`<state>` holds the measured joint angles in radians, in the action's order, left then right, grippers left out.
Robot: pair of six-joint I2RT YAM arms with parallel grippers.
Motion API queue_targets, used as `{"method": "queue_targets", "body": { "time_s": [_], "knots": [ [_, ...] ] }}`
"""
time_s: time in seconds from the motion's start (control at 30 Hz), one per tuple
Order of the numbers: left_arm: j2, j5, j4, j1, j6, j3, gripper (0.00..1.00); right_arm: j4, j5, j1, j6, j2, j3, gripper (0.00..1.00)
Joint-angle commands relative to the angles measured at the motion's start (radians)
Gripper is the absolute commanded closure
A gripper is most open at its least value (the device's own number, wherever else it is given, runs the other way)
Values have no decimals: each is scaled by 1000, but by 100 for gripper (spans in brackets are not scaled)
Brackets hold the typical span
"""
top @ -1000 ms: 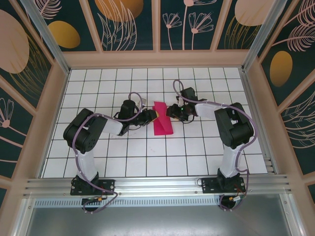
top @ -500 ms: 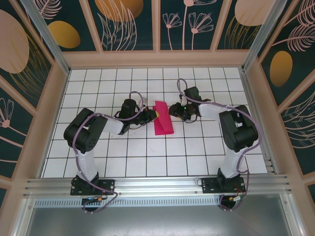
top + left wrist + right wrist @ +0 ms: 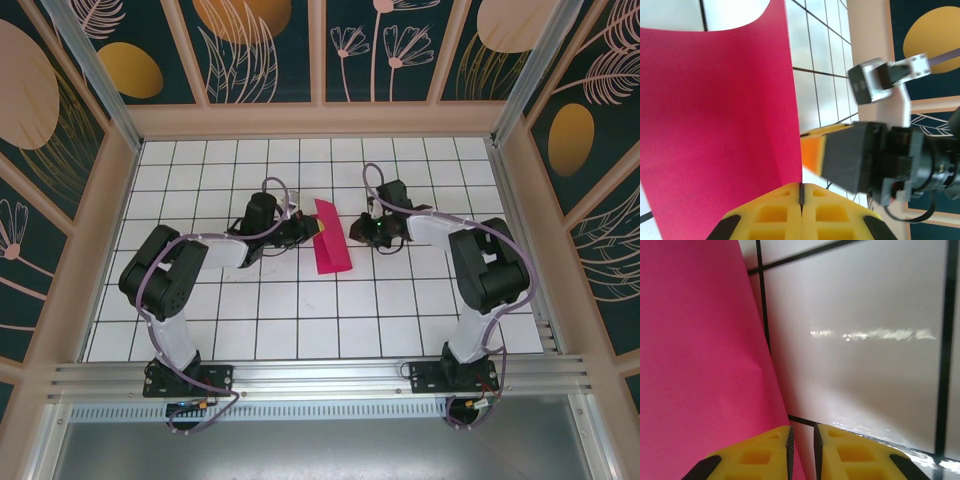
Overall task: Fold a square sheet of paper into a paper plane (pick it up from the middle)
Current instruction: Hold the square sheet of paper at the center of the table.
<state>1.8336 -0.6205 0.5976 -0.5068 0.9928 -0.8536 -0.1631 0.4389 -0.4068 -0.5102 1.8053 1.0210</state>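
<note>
Folded pink paper [image 3: 331,246] sits mid-bench [image 3: 250,320] between the arms. Left gripper [image 3: 801,196] is clamped shut on its edge; keep that firm. Right gripper [image 3: 803,442] is nearly closed at the other edge, but it isn't gripping yet. Seat it squarely, then crease slowly.

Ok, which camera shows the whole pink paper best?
Top external: the paper sits whole between the arms, outline clear. Left wrist gives a curved close-up, its edge pinched in the left fingers. Right wrist catches one edge beside the right fingers.
</note>
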Motion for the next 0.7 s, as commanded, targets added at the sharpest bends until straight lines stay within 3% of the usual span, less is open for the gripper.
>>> {"method": "queue_targets", "body": {
  "time_s": [0.0, 0.17, 0.27, 0.4, 0.67],
  "knots": [
    [0, -26, 19, -19, 20, -40, 100, -29, 14, -23, 10, 38, 30, 79],
    [37, -26, 31, -28, 28, -65, 100, 16, 91, -32, 24, 22, 12, 78],
    [51, -20, 15, -29, 15, -66, 100, 18, 76, -16, 27, -6, -7, 76],
    [56, 47, -114, -29, -58, -78, 100, -9, -6, 30, 16, -30, -26, 73],
    [72, 188, -377, -27, -212, -145, 100, 35, 90, 45, 54, -50, -33, 55]
  ]
}}
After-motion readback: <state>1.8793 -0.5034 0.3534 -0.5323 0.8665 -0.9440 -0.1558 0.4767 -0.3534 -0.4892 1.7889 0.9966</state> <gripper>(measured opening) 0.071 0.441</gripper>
